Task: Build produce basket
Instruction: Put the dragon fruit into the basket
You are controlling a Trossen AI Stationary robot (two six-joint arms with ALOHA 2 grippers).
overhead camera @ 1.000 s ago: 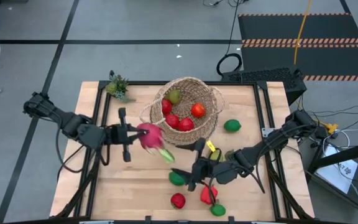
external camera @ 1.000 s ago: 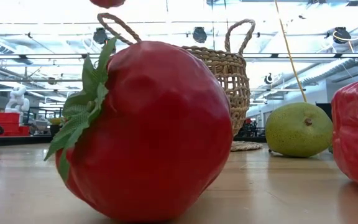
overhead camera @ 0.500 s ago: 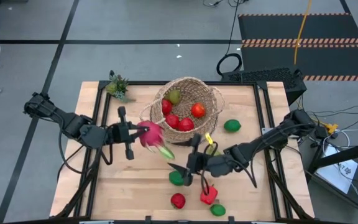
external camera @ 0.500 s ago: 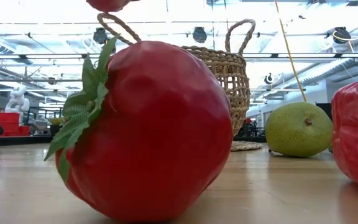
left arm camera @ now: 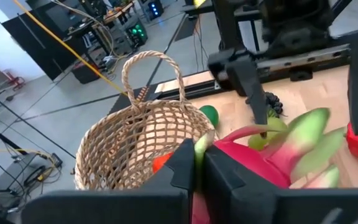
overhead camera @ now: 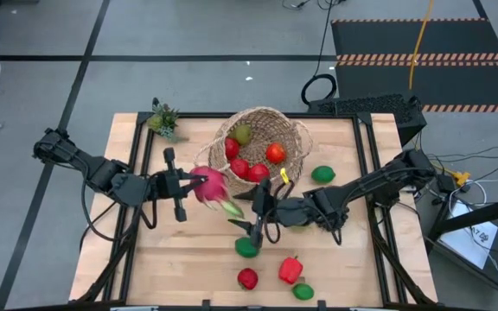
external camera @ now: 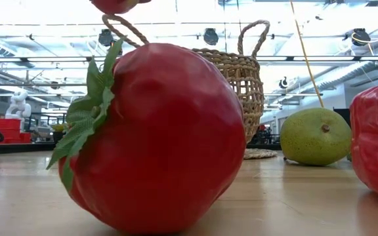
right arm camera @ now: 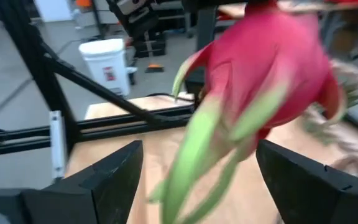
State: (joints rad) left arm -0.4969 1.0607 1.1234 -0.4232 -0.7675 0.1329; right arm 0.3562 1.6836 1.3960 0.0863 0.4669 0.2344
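Note:
My left gripper holds a pink dragonfruit in the air beside the tan woven basket, over the table's left middle. The fruit's long green tips point toward my right gripper. In the right wrist view that gripper is open, its fingers standing on either side of the green tips without touching them. The basket rests on its base and holds red apples and a green pear. My left gripper pinches a pale green scale at the dragonfruit's near end between its two shut fingers. The fingers come almost level from the table's left. The dragonfruit is lifted clear of the table and reaches out beyond the fingers, its green tips farthest away.
Loose produce lies on the near right of the table: a green fruit, a red apple, a red pepper and a lime. Another lime lies right of the basket. A small spiky plant stands at the far left corner.
My right gripper has moved from above the near-right fruits toward the far edge and the left, up to the dragonfruit's green tips, and its wrist has rolled. The red pepper under it now shows. My left gripper has kept the dragonfruit in place.

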